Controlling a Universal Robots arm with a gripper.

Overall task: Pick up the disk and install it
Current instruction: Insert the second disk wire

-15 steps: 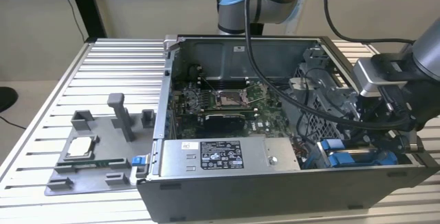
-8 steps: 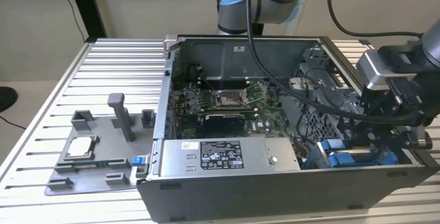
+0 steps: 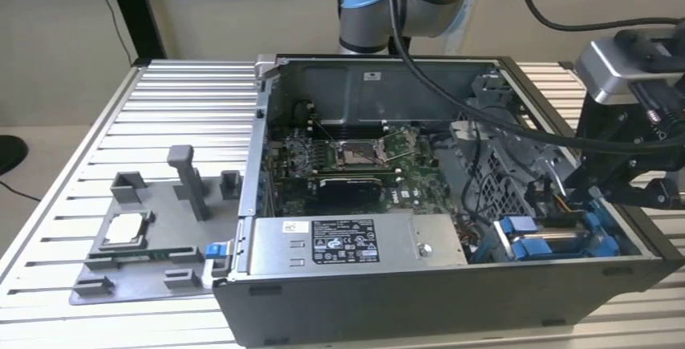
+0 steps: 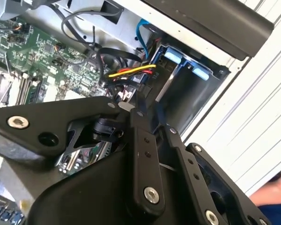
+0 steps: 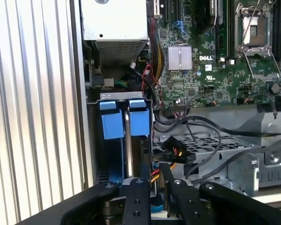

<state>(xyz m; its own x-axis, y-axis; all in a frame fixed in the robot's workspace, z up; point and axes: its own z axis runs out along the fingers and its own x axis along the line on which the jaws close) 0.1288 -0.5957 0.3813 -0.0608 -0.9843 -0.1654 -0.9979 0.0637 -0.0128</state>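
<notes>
The disk (image 3: 532,246) stands on edge in the drive bay at the front corner of the open computer case, on the exterior view's right. Its blue frame tab (image 5: 139,121) shows in the first wrist view beside a second blue tab (image 5: 113,124). In the second wrist view the disk's thin silver edge (image 4: 166,86) runs from its blue tab toward my gripper (image 4: 132,107). My gripper (image 3: 586,196) hangs just over that bay, open, tips close to the disk's edge, with nothing visibly clamped between them. Red, yellow and black cables (image 4: 131,71) lie right beside the tips.
The case (image 3: 428,301) holds a motherboard (image 3: 354,156), a grey power supply box (image 3: 342,241) and a metal drive cage (image 5: 234,150). A grey parts tray (image 3: 150,237) on the exterior view's left carries a small silver chip (image 3: 125,229). Ribbed table (image 3: 64,204) surrounds the case.
</notes>
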